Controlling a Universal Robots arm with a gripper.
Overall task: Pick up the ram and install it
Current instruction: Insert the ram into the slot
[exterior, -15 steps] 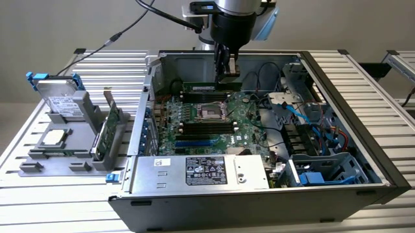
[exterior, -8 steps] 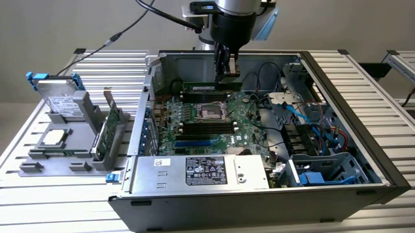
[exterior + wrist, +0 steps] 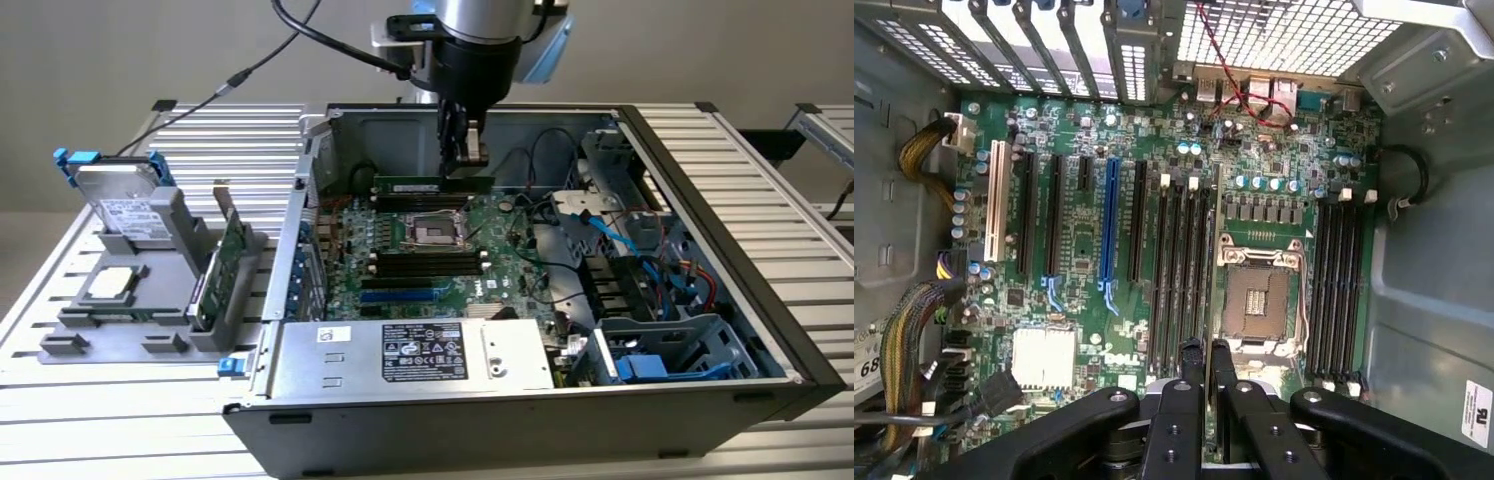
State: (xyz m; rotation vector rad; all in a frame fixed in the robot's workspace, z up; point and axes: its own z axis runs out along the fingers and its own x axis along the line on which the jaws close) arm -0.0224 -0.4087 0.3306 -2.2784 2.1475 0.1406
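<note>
Ram is clamped in the end effector, whose fingers are closed on its upper edge, toward the stick's end at the exterior view's right. Its long axis runs left to right in the exterior view, parallel to the memory slots on the motherboard. The motherboard lies inside the open computer case on the table. The stick hangs directly under the end effector, low over the far bank of slots beyond the CPU socket; whether it touches a slot I cannot tell
</note>
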